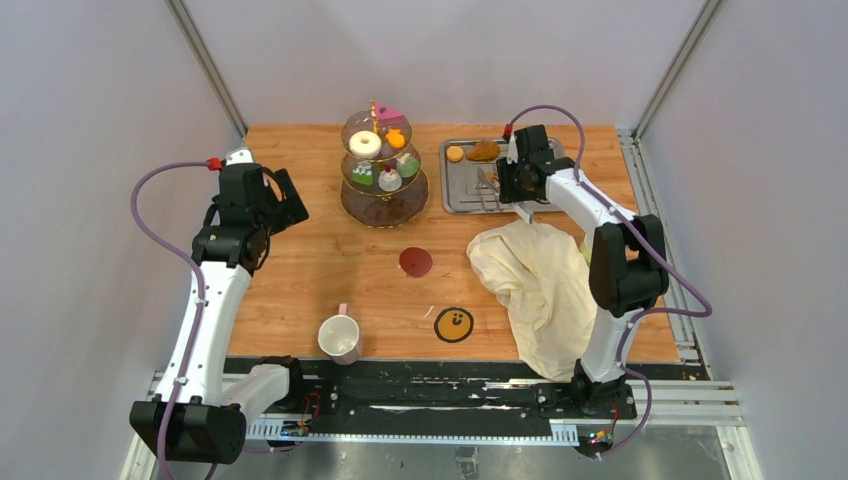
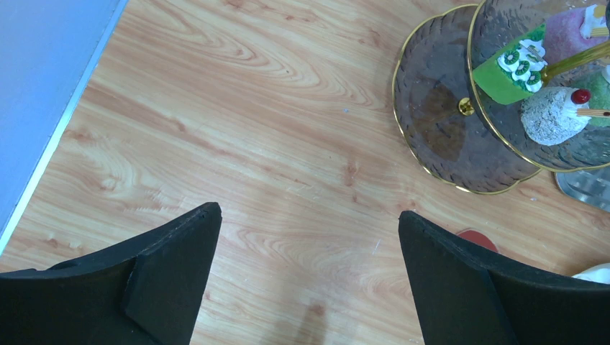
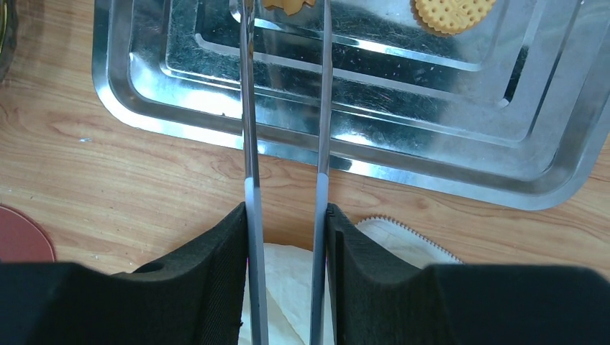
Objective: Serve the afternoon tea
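Note:
The three-tier smoky glass stand (image 1: 384, 170) with a gold stem holds small colourful cakes and a white donut (image 1: 365, 143). In the left wrist view its bottom tier (image 2: 439, 122) is bare, and a green cake (image 2: 514, 72) sits on the tier above. An orange biscuit (image 1: 455, 153) and a brown pastry (image 1: 484, 151) lie in the steel tray (image 1: 465, 195). One pale mug (image 1: 339, 337) stands near the front edge. My left gripper (image 2: 309, 215) is open and empty, left of the stand. My right gripper (image 3: 286, 212) is shut on metal tongs (image 3: 248, 108) that reach over the tray toward the pastry (image 3: 288, 6).
A crumpled cream cloth (image 1: 540, 280) lies front right, under my right arm. A red coaster (image 1: 415, 261) and a yellow smiley coaster (image 1: 453, 324) lie mid-table. The round biscuit (image 3: 453, 11) is to the left of the tongs.

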